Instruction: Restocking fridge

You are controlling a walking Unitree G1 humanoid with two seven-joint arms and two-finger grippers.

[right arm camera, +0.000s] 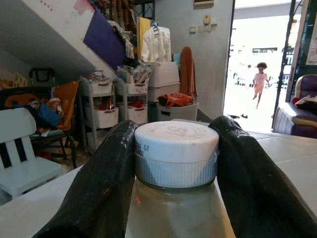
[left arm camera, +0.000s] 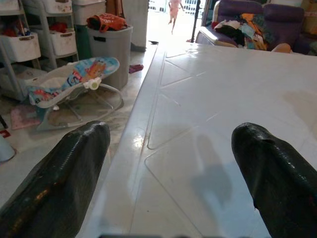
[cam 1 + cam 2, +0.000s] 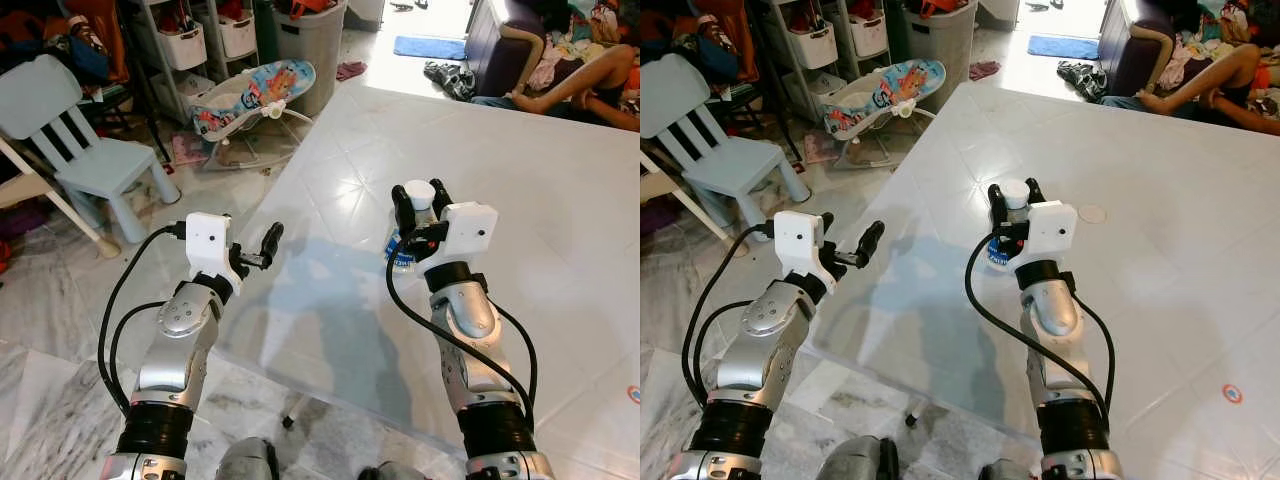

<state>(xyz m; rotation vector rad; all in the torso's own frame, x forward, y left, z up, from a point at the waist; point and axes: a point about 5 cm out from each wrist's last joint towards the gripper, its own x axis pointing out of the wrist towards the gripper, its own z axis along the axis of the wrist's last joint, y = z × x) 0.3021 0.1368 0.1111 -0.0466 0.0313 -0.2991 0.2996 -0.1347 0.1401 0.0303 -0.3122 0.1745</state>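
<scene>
From the head views, the right gripper (image 3: 422, 196) clamps a white-capped bottle (image 3: 418, 193) just above the white table (image 3: 560, 180), bare tabletop on all sides. The left gripper (image 3: 268, 245) hovers spread at the table's near-left edge.

Left wrist view: fingers (image 2: 67, 173) wide, table edge between them.

Right wrist view: fingers (image 1: 106, 173) press the bottle neck; cap prints "58".

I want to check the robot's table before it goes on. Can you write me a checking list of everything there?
Surface: white table, glossy, with a small round mark near the bottle.
Job's things: bottle with white cap, upright just above the table.
Clutter: nothing seen on the table.
Pincers: right pincer shut on the bottle's neck; left pincer open, holding nothing, at the table edge.
Cables: black cables loop along both arms.
Surroundings: blue chair, baby bouncer, grey bin, storage shelves, sofa.
</scene>
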